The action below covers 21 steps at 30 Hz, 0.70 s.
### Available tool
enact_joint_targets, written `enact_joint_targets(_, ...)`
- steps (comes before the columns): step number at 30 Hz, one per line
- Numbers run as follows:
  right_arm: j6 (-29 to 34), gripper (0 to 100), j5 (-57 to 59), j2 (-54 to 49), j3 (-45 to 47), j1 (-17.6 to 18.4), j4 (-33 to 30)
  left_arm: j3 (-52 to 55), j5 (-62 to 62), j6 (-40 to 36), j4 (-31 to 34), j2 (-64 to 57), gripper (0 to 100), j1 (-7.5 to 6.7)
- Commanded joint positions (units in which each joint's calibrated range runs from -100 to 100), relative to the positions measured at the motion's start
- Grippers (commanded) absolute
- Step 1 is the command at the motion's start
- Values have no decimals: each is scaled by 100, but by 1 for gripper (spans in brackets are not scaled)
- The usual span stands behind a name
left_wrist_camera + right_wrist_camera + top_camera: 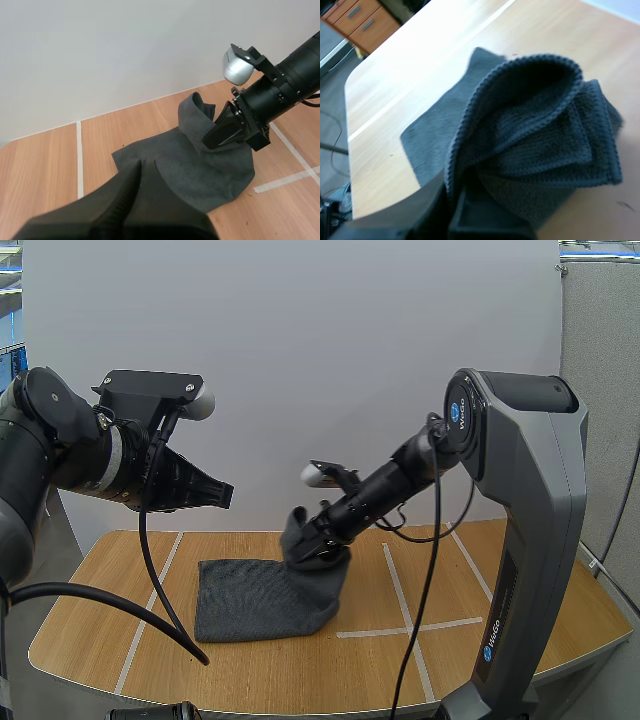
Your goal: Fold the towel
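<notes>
I am holding my right claw (308, 548) low over the middle of the worktop (500, 590). Its two black fingers are pinching a gathered edge of the dark grey towel (250, 600). The pinched part is standing up off the wood in a rumpled peak and curling over the fingertips. In the right wrist view its knitted hem is looping round just past my own fingers.

The rest of the towel is lying flat on the worktop, spreading from under the raised fold toward my left side. It is sitting between strips of white tape (400, 585) that are running front to back. A shorter crosswise strip is ending just beside the towel's near right corner.

My left claw (215, 495) is hanging in the air well above the left part of the worktop, apart from the towel. Its fingers are lying together as one dark wedge with nothing between them. In the left wrist view that wedge is pointing down toward the flat part of the towel, and the right claw is showing beyond it at the raised fold.
</notes>
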Motion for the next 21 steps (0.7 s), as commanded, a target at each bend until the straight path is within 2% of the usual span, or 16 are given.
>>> enact_joint_targets(1, 226, 0, -204, -103, 9, 514, 138, -26, 194, -261, 403, -41, 0, 0)
enact_joint_targets(6, 236, 0, -761, -103, 9, 744, 365, -26, -150, -261, 748, -468, 0, 0)
enact_joint_targets(14, 256, 0, -1792, 66, -142, 1175, 467, -26, -530, -388, 747, -1016, 0, 0)
enact_joint_targets(21, 403, 0, -1898, 374, -637, 1406, 467, -26, -598, -581, 747, -1061, 0, 0)
